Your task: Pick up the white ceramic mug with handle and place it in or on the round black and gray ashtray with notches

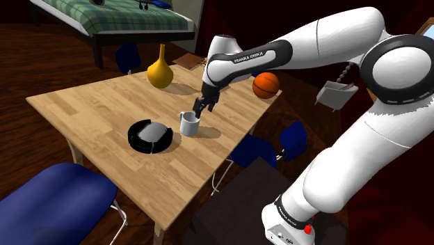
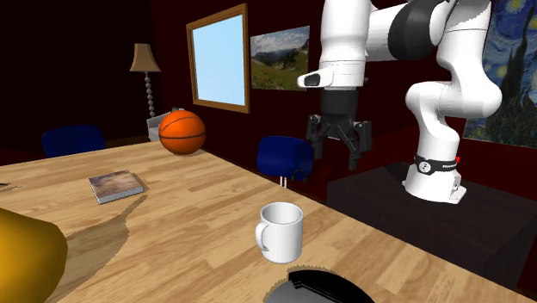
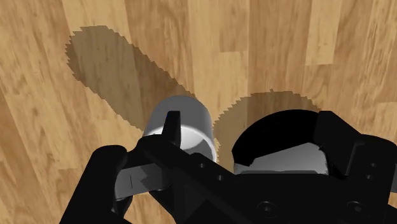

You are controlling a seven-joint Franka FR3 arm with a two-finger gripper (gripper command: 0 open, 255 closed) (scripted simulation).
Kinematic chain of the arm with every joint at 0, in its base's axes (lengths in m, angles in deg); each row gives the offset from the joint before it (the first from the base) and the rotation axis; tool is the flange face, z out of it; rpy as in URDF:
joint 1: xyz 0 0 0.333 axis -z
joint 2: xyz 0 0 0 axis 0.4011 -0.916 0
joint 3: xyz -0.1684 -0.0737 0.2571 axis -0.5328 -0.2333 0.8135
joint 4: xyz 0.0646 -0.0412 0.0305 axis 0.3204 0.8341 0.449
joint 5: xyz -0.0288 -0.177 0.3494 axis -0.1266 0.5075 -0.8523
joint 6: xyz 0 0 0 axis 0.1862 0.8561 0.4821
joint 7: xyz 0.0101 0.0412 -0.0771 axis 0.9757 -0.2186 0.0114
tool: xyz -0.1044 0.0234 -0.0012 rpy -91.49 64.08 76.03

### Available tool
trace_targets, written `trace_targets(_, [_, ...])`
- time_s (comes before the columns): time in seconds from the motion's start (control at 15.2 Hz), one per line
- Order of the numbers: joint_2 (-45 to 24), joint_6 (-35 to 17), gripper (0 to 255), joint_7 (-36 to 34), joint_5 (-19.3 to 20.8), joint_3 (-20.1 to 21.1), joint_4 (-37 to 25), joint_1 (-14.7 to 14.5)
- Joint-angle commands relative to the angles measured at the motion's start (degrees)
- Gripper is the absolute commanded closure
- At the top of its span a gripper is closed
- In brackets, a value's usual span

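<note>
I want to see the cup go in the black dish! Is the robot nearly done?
Not yet. Done: nothing so far. The white mug stands upright on the wooden table, beside the black and grey ashtray, not in it. In hand: the gripper hovers open well above and to one side of the mug, not holding it. Left: grab the mug, lift it, and set it in the ashtray.

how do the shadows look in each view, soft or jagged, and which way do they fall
Shoulder view: the mug and yellow vase throw shadows toward that view's right. Second exterior view: a sawtooth-edged shadow crosses the table. Wrist view: jagged shadows lie beside the mug and ashtray.
</note>
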Motion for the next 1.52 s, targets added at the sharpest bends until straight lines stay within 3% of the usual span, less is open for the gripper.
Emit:
trace_targets(0.0, [-4.4,-2.3,0,0.3,0.2,-0.1,-2.1,0.1])
trace_targets(0.59, [-24.8,-7.3,0,0.4,1.4,-0.2,-17.0,-0.2])
trace_targets(1.12, [-29.1,-11.9,0,0.3,1.5,-0.3,-16.8,-0.3])
trace_targets(1.45, [-29.1,-11.9,0,0.3,1.5,-0.3,-16.8,-0.3])
